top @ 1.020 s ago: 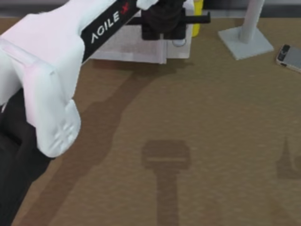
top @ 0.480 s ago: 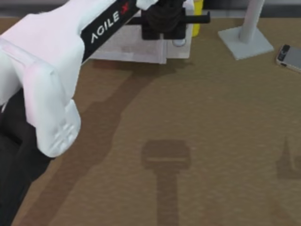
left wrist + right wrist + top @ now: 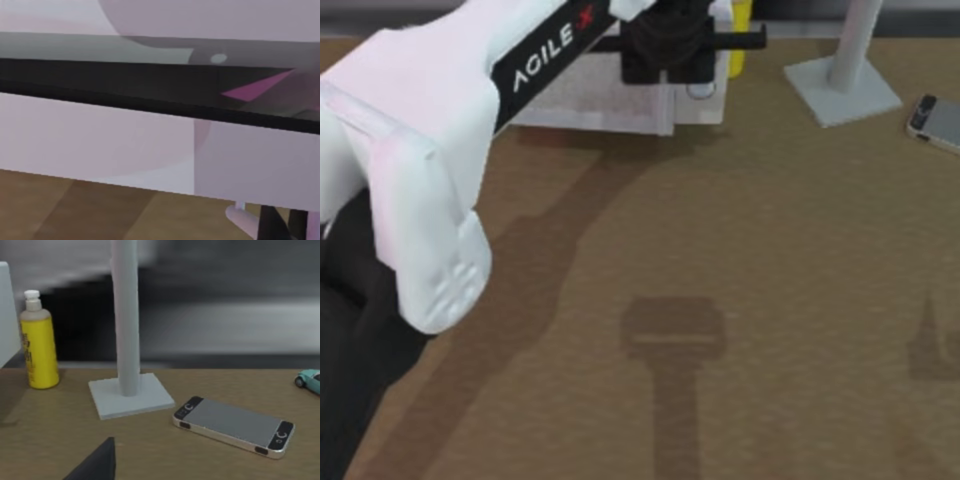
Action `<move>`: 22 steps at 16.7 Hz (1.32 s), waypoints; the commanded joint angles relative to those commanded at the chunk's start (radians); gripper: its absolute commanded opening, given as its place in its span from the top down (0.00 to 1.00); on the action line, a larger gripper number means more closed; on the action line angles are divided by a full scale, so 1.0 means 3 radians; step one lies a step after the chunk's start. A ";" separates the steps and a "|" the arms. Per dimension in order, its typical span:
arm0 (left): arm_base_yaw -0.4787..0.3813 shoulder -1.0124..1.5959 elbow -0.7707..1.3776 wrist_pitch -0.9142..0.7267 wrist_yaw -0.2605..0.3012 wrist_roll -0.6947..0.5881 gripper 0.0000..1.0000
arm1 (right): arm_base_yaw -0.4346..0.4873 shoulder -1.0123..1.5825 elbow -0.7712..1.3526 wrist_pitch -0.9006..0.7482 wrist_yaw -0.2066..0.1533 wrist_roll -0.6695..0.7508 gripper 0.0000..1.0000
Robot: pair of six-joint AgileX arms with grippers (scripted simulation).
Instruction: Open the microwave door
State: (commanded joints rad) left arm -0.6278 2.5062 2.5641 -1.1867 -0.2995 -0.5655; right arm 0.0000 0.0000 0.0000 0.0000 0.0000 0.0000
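While the left arm reaches across to the far side of the table, its gripper (image 3: 665,45) sits at the front of the microwave (image 3: 610,100), right by the microwave door (image 3: 590,105); whether its fingers are clamped or spread, I cannot tell. Best play, I'd say: hook the door's free edge and swing on a steady arc around the hinge. Brown table (image 3: 770,260), a grey stand (image 3: 127,340), yellow bottle (image 3: 39,347) and phone (image 3: 234,426) off right. Right arm parked, unseen.
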 joint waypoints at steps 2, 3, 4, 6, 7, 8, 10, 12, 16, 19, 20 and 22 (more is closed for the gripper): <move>-0.0028 0.0016 -0.0012 0.0012 0.0010 -0.0003 1.00 | 0.0000 0.0000 0.0000 0.0000 0.0000 0.0000 0.00; -0.0026 -0.0020 -0.0057 0.0045 0.0011 0.0017 1.00 | 0.0000 0.0000 0.0000 0.0000 0.0000 0.0000 0.00; -0.0020 -0.0076 -0.0138 0.0095 0.0016 0.0047 1.00 | 0.0000 0.0000 0.0000 0.0000 0.0000 0.0000 0.00; -0.0003 -0.0219 -0.0395 0.0219 0.0042 0.0121 1.00 | 0.0000 0.0000 0.0000 0.0000 0.0000 0.0000 0.00; 0.0004 -0.0298 -0.0551 0.0292 0.0061 0.0163 1.00 | 0.0000 0.0000 0.0000 0.0000 0.0000 0.0000 0.00; 0.0008 -0.0376 -0.0707 0.0366 0.0082 0.0207 1.00 | 0.0000 0.0000 0.0000 0.0000 0.0000 0.0000 0.00; 0.0013 -0.0508 -0.0949 0.0496 0.0119 0.0281 1.00 | 0.0000 0.0000 0.0000 0.0000 0.0000 0.0000 0.00; 0.0018 -0.0577 -0.1052 0.0562 0.0141 0.0318 1.00 | 0.0000 0.0000 0.0000 0.0000 0.0000 0.0000 0.00; 0.0018 -0.0580 -0.1056 0.0565 0.0142 0.0319 1.00 | 0.0000 0.0000 0.0000 0.0000 0.0000 0.0000 0.00; 0.0018 -0.0580 -0.1056 0.0565 0.0142 0.0319 1.00 | 0.0000 0.0000 0.0000 0.0000 0.0000 0.0000 0.00; 0.0018 -0.0580 -0.1056 0.0565 0.0142 0.0319 1.00 | 0.0000 0.0000 0.0000 0.0000 0.0000 0.0000 0.00; 0.0018 -0.0580 -0.1056 0.0565 0.0142 0.0319 1.00 | 0.0000 0.0000 0.0000 0.0000 0.0000 0.0000 0.00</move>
State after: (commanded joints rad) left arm -0.6224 2.3322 2.2473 -1.0172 -0.2569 -0.4698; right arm 0.0000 0.0000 0.0000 0.0000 0.0000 0.0000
